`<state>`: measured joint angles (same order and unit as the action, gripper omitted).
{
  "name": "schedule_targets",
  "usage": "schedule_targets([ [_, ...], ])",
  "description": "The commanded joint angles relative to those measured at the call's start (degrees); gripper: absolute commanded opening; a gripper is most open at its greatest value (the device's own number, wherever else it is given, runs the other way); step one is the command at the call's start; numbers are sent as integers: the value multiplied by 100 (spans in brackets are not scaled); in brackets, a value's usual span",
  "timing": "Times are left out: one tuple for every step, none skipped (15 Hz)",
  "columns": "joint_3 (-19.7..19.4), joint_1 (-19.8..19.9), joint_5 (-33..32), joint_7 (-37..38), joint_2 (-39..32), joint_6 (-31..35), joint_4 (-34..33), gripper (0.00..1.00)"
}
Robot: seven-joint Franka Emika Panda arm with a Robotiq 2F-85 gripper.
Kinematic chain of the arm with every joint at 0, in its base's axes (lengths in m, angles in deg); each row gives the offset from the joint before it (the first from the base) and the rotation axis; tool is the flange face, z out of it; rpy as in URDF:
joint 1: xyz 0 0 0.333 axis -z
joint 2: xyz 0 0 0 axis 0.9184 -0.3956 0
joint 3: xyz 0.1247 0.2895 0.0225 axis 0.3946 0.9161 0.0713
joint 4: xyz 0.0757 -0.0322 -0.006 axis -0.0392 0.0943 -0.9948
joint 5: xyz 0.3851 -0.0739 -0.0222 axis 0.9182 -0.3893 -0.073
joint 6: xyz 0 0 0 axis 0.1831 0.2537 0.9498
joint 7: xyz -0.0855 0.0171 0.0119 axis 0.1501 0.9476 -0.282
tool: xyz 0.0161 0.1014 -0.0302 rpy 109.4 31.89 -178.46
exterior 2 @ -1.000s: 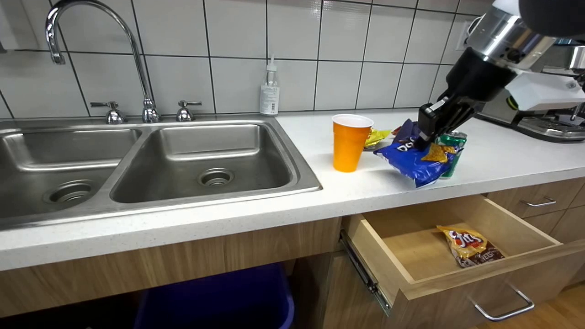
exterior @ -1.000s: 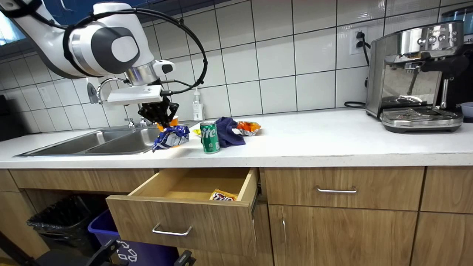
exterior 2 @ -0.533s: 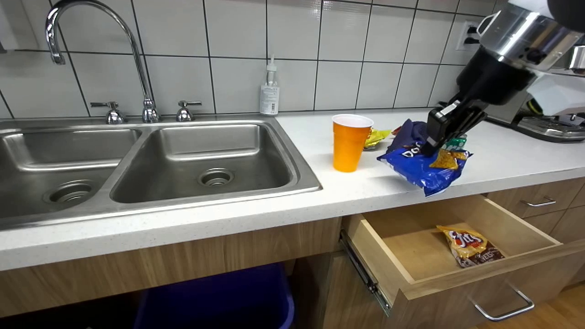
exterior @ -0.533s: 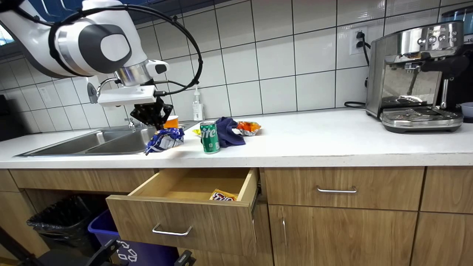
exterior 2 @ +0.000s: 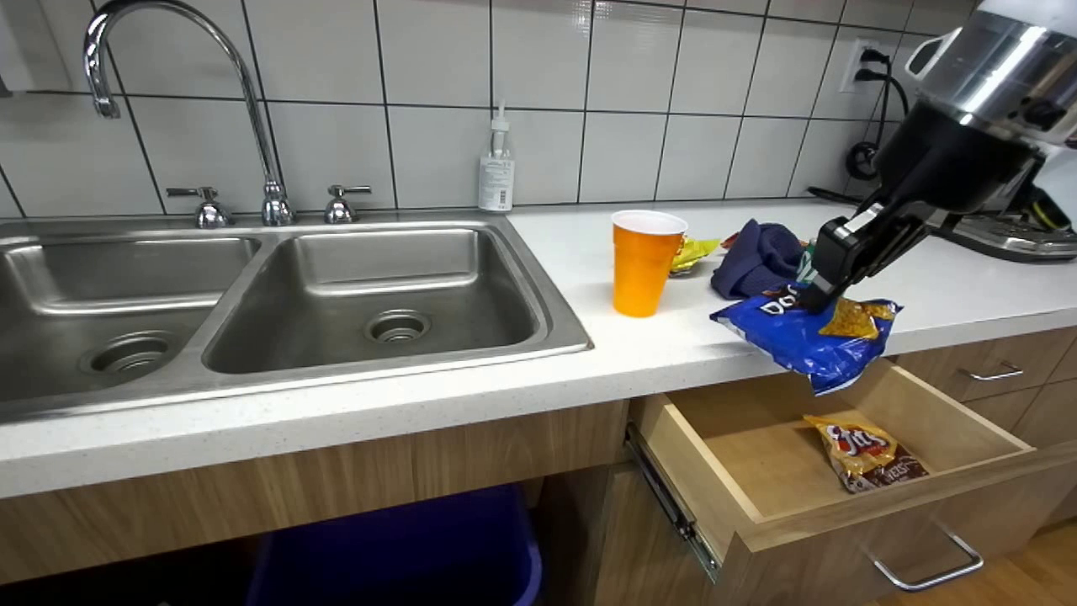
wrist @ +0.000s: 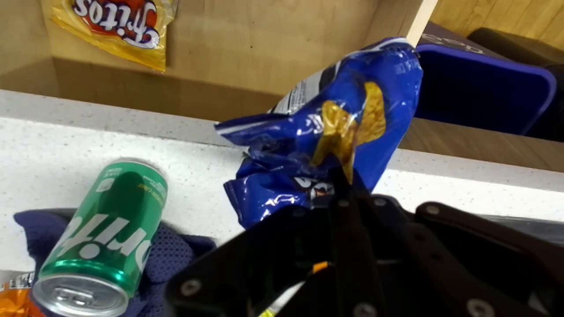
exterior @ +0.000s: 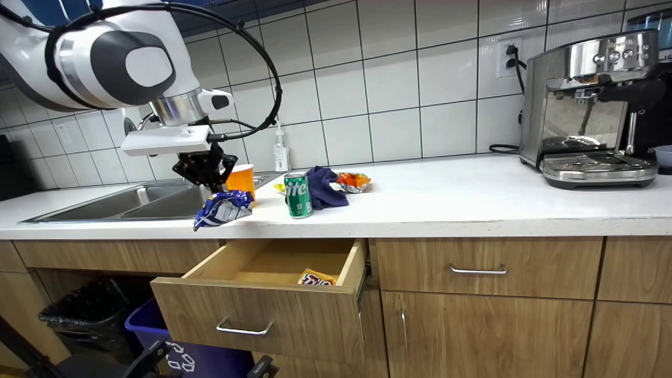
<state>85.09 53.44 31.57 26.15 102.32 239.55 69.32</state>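
Note:
My gripper (wrist: 348, 182) is shut on a blue Doritos chip bag (wrist: 392, 105), pinching it near its top edge. In both exterior views the gripper (exterior: 214, 186) (exterior 2: 814, 296) points down and the bag (exterior: 226, 210) (exterior 2: 799, 337) hangs tilted from it at the counter's front edge. In the wrist view the bag's far end overlaps the open drawer. The open wooden drawer (exterior 2: 749, 450) holds a yellow and brown Fritos bag (exterior 2: 867, 454), also seen in the wrist view (wrist: 119, 26). A green Sprite can (wrist: 105, 233) stands on the counter by a dark blue cloth (exterior 2: 757, 257).
An orange cup (exterior 2: 641, 269) stands near the sink (exterior 2: 572, 337), with a yellow wrapper (exterior 2: 694, 252) behind it. An orange wrapper (exterior: 353, 181) lies past the cloth. A blue recycling bin (exterior: 210, 354) and black-lined bin (exterior: 94, 310) are below. An espresso machine (exterior: 583, 105) stands along the counter.
The gripper and the held blue bag have moved toward the counter's front edge. The bag hangs lower in both exterior views and uncovers more of the cloth and cup. The other objects stay put.

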Motion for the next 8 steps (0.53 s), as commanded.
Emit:
schedule_targets([
  [-128,-80,66,-181,198,-347,-7,0],
  [-142,-82,77,-191,184,-382,-10,0],
  [-152,-92,94,-199,189,-432,-10,0],
  [-169,-113,124,-223,203,-491,-10,0],
  [-158,-107,109,-222,217,-554,-11,0],
  [-139,-97,87,-210,230,-617,-12,0],
  [-119,-84,65,-192,215,-656,-13,0],
  [-110,-66,54,-173,192,-689,-14,0],
])
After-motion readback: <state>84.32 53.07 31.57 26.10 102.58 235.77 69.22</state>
